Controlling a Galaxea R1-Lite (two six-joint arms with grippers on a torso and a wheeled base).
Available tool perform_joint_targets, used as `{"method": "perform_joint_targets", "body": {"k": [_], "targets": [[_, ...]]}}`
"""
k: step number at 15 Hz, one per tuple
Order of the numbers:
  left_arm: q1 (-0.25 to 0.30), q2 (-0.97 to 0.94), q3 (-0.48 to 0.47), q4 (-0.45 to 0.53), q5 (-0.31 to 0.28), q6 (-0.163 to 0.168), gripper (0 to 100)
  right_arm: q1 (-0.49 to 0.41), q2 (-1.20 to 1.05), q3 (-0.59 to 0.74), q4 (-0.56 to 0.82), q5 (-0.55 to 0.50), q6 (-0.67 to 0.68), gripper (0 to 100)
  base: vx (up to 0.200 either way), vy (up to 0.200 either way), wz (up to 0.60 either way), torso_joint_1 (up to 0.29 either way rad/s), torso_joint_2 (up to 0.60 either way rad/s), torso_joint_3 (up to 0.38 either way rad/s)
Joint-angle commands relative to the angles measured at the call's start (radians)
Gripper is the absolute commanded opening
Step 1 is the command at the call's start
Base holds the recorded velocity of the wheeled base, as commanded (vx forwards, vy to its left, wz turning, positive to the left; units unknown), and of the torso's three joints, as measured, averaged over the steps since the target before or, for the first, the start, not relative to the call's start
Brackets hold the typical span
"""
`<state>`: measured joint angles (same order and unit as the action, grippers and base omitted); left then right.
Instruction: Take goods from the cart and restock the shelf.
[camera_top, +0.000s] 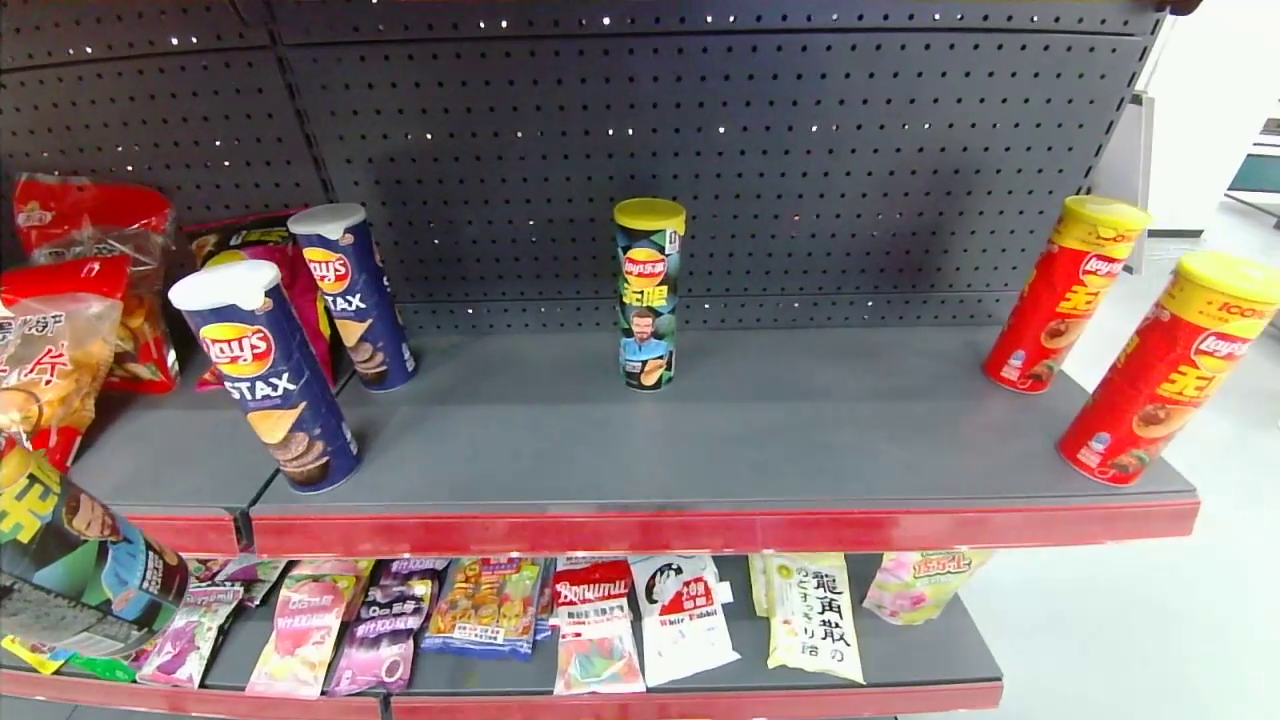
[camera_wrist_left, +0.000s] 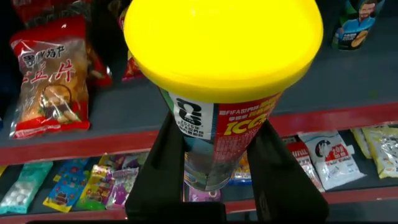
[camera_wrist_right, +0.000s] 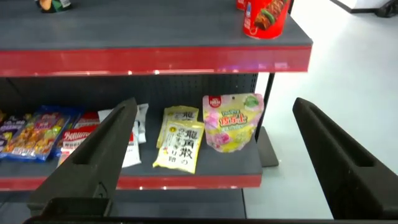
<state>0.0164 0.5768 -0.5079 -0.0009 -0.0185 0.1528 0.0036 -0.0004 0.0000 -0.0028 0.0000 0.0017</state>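
Observation:
My left gripper (camera_wrist_left: 217, 171) is shut on a chip can (camera_wrist_left: 224, 56) with a yellow lid and a dark, green-patterned body. In the head view this held can (camera_top: 75, 560) lies tilted at the lower left, in front of and below the grey upper shelf (camera_top: 760, 440). A matching dark can (camera_top: 648, 295) stands upright at the shelf's middle back. My right gripper (camera_wrist_right: 214, 162) is open with nothing between its fingers, and it faces the lower shelf (camera_wrist_right: 186, 182) below the red shelf edge (camera_wrist_right: 155, 60).
Two blue cans (camera_top: 275, 375) stand on the left of the upper shelf and two red cans (camera_top: 1160, 370) on the right. Crisp bags (camera_top: 60, 330) fill the far left. Snack packets (camera_top: 600, 625) lie along the lower shelf. Open floor lies to the right.

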Motion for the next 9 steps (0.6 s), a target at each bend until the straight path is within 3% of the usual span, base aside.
{"method": "perform_joint_targets", "body": {"k": [1, 4, 6, 8, 9], "targets": [[0.0, -0.014, -0.006, -0.002, -0.001, 0.007, 0, -0.002, 0.0, 0.0, 0.0, 0.0, 0.0, 100, 0.2, 0.0, 0.0, 0.002, 0.01, 0.002], [-0.003, -0.084, 0.0, 0.012, -0.014, 0.044, 0, -0.001, 0.0, -0.002, 0.0, 0.002, -0.002, 100, 0.2, 0.0, 0.0, 0.007, 0.0, 0.002], [-0.004, -0.158, 0.003, 0.068, -0.041, 0.048, 0, -0.001, 0.0, -0.002, 0.0, 0.002, -0.005, 100, 0.0, 0.0, 0.0, 0.0, 0.0, 0.0], [-0.012, -0.264, -0.017, 0.197, -0.072, 0.048, 0, 0.001, 0.003, -0.002, 0.0, 0.005, -0.008, 100, 0.0, 0.0, 0.0, 0.0, 0.0, 0.0], [-0.036, -0.311, -0.055, 0.288, -0.123, 0.045, 0, 0.001, 0.003, -0.002, 0.0, 0.005, -0.008, 100, 0.0, 0.0, 0.0, 0.0, 0.0, 0.0]]}}
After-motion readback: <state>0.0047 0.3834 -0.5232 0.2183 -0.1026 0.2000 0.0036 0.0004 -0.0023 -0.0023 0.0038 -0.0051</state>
